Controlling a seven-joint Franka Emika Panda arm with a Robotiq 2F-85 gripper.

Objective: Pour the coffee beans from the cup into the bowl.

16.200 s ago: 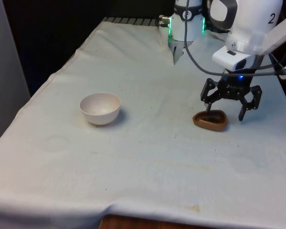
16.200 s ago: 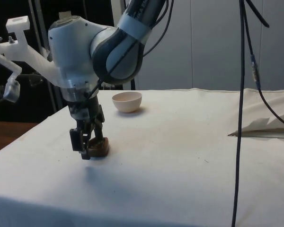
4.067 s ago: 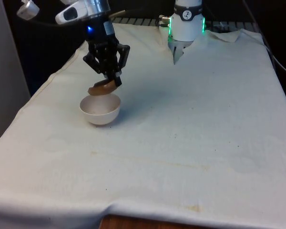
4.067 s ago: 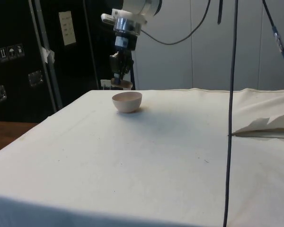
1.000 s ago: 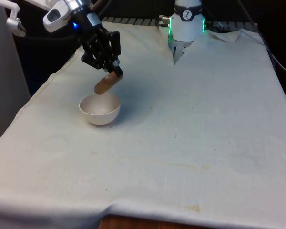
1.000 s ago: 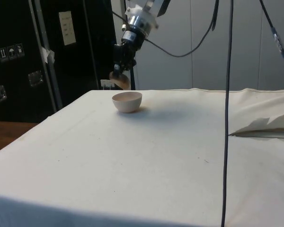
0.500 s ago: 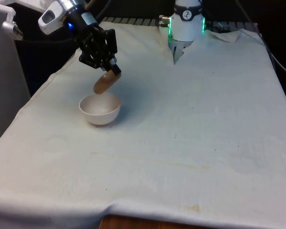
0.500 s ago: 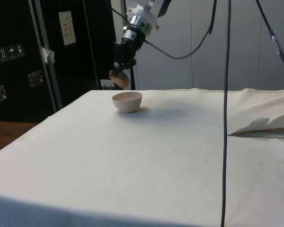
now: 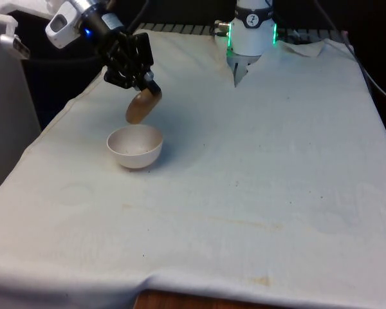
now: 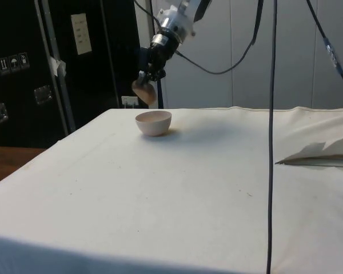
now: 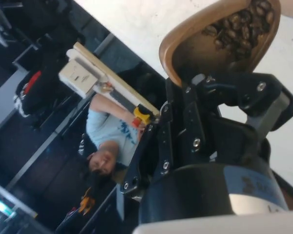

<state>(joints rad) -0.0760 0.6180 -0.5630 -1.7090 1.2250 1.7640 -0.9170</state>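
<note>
**Cup tipped above the bowl**

Front view: the gripper [image 9: 143, 82] hangs over the surface [image 9: 257, 167] at about 10 o'clock from the middle of the cloth, about a third of the way across from the front view's left edge. Its fingers [image 9: 149, 81] are closed on the rim of the brown cup [image 9: 141, 106], which hangs tilted steeply, mouth turned down towards the front view's left. The cup is in the air, apart from the white bowl [image 9: 135, 146], which sits on the surface directly below it at 6 o'clock. A few dark specks lie inside the bowl; whether they are beans I cannot tell.

Side view: the gripper [image 10: 145, 75] comes down at a slant from 1 o'clock, and the cup [image 10: 143, 91] hangs at its tip, tilted. The bowl [image 10: 154, 123] stands upright on the surface [image 10: 217, 182] just below the cup, at about 5 o'clock from it, with a clear gap between them.

Wrist view: the fingers [image 11: 195, 85] grip the cup [image 11: 219, 34] by its rim. Coffee beans [image 11: 241, 27] lie heaped against the cup's far inner wall, inside it. Beyond the surface's edge a person [image 11: 107, 141] in a light blue shirt shows, one arm raised.
</note>
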